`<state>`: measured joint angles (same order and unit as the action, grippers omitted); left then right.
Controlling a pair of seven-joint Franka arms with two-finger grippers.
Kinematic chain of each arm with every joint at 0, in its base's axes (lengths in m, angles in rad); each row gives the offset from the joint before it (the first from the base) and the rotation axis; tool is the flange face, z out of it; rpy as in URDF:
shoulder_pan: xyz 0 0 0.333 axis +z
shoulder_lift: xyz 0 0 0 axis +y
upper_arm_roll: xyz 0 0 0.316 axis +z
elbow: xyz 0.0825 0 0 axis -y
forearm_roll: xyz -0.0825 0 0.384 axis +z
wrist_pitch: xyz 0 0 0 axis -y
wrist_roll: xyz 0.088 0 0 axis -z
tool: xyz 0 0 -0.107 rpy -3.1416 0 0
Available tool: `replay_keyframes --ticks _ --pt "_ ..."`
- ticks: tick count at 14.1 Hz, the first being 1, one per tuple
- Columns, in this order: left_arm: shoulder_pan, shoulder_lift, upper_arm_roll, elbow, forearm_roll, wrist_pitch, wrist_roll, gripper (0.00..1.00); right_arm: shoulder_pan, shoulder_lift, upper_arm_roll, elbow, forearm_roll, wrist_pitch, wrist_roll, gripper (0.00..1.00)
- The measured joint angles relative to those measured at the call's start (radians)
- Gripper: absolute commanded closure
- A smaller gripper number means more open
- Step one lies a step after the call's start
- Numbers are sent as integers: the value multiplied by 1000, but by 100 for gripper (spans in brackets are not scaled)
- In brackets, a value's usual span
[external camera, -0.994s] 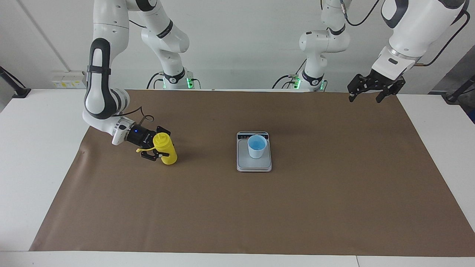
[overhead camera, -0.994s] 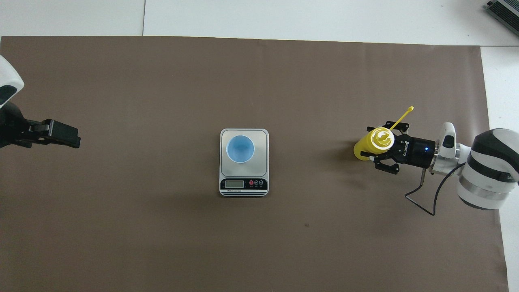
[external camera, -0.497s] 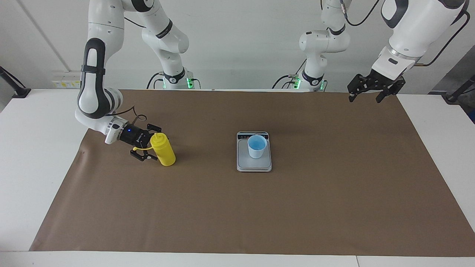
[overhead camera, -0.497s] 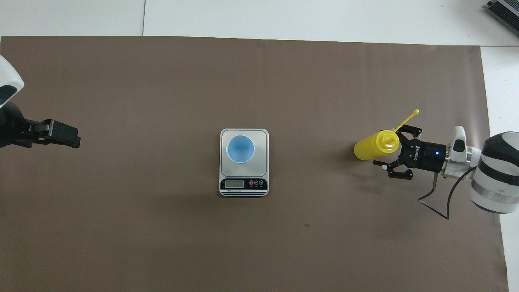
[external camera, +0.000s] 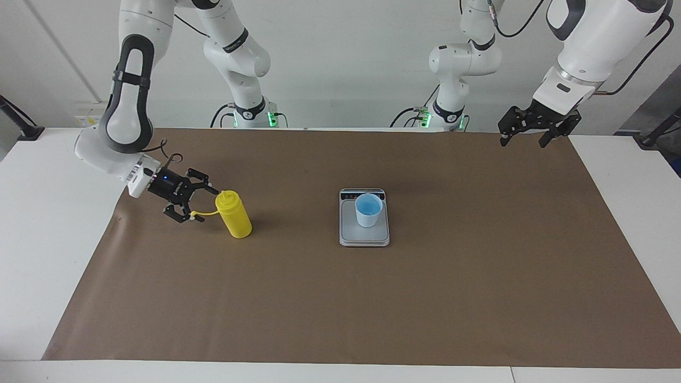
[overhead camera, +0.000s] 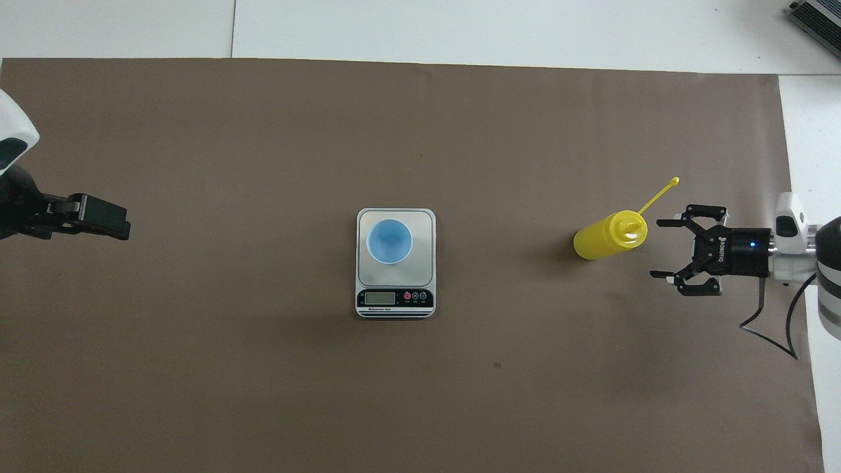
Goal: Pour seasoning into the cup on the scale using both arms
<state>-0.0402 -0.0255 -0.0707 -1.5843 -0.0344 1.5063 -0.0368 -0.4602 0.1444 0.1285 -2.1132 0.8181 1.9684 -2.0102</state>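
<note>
The seasoning, a yellow squeeze bottle (external camera: 234,214) (overhead camera: 608,236), stands by itself on the brown mat toward the right arm's end of the table, its thin cap strap (overhead camera: 657,192) sticking out. My right gripper (external camera: 202,205) (overhead camera: 657,248) is open just beside the bottle, apart from it, with nothing between its fingers. A light blue cup (external camera: 368,210) (overhead camera: 389,241) stands on the grey scale (external camera: 364,236) (overhead camera: 420,223) at mid-table. My left gripper (external camera: 523,142) (overhead camera: 108,220) waits open in the air over the mat at the left arm's end.
A brown mat (external camera: 425,298) (overhead camera: 263,394) covers most of the white table (external camera: 42,213). The scale's display strip (overhead camera: 394,299) faces the robots. Both arm bases stand at the robots' edge of the table.
My right gripper has opened, let go of the yellow bottle and drawn back toward the right arm's end of the table. The bottle stays standing. The left arm has not moved.
</note>
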Motion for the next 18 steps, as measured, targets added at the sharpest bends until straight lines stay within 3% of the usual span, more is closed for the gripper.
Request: replay_keyframes --ticks 4,11,18 --pt "0 0 0 0 0 0 0 0 36 -129 7 6 -165 0 377 0" --pt "0 0 0 0 0 0 0 0 212 -280 13 26 -446 -17 1129 0" --pt "0 0 0 0 0 0 0 0 392 -302 22 145 -767 -53 1750 0"
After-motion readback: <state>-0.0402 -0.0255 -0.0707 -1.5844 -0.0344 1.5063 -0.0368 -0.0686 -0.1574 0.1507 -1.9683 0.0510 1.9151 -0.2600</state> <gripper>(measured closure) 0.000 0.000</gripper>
